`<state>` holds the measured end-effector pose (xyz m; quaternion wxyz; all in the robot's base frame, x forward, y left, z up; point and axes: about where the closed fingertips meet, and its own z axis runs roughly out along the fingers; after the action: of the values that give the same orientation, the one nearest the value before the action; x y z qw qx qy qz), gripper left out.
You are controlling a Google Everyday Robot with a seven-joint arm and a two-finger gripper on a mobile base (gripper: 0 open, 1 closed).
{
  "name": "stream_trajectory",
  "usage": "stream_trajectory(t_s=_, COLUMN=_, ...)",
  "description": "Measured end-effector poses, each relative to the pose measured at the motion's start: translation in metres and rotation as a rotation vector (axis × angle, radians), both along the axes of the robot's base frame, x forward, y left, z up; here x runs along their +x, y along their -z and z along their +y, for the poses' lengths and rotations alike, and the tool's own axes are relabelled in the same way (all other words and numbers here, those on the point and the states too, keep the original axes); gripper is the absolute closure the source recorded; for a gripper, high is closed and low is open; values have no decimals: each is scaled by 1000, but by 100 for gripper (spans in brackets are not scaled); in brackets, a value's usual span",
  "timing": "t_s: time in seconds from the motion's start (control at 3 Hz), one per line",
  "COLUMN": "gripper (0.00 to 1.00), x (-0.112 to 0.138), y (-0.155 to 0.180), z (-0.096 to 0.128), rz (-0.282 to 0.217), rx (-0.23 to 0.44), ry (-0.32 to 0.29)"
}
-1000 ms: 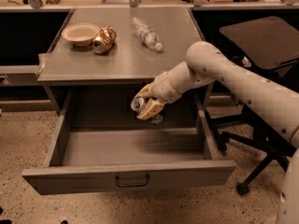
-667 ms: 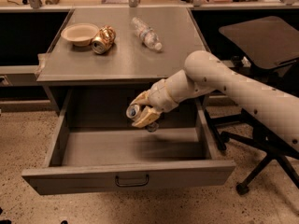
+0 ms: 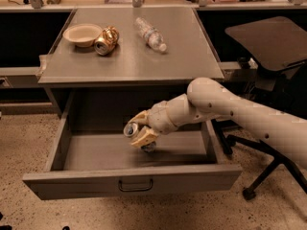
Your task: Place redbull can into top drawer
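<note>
So we're looking at the claw [image 3: 140, 131] hanging inside the open top drawer [image 3: 129, 182], about mid-width and a bit toward the back. It's clamping the redbull can [image 3: 130, 129] between its two tan fingers [image 3: 144, 138]. The can is lying sideways in the grip, with its dark round end pointing left. We're reading it as just above the drawer floor, not resting on it, though the shadow underneath makes that hard to call.

We're guessing we're right at the let-go part, and here's what's worrying us:

- The can is on its side, so if the claw opens while it's hanging above the floor, it's probably going to drop and roll. The drawer walls should catch it, but it could clatter around.
- A finger could be dragging the can along as it opens and knocking it off line.
- The arm [image 3: 225, 104] is reaching in from the right, in front of the counter [image 3: 182, 56] edge and over the drawer's right wall. Pulling out at a bad angle could bump either one and jolt the drawer.

The bowl [image 3: 82, 34], gold can [image 3: 106, 40] and plastic bottle [image 3: 149, 33] are sitting up on the counter, well apart from all this, so we're not sweating those.
</note>
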<state>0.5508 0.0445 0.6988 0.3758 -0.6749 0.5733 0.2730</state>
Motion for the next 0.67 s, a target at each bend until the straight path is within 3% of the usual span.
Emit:
stream_trajectory(t_s=0.33, gripper=86, x=6, y=3, z=9, rz=-8, rx=27, ry=19)
stream_trajectory(t_s=0.67, gripper=63, x=6, y=3, z=9, rz=-9, rx=28, ry=20)
